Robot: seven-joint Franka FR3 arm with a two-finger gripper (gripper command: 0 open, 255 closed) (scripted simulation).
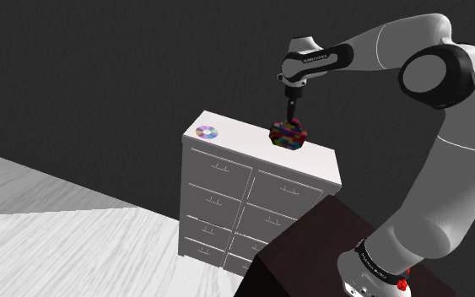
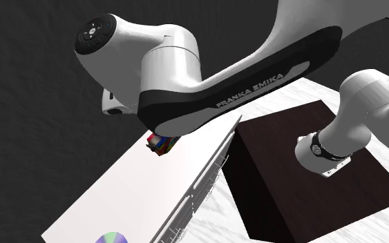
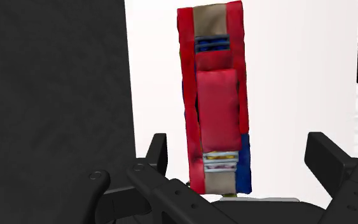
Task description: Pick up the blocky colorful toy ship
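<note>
Red-and-blue toy ship [image 3: 217, 102] on white dresser [image 1: 237, 140], just under the tool [image 3: 241, 145] — fingers wide apart, flanking it, not touching.

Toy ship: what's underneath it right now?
The toy ship rests on the white dresser top. Whatever lies directly beneath its hull is covered by the ship itself.
</note>
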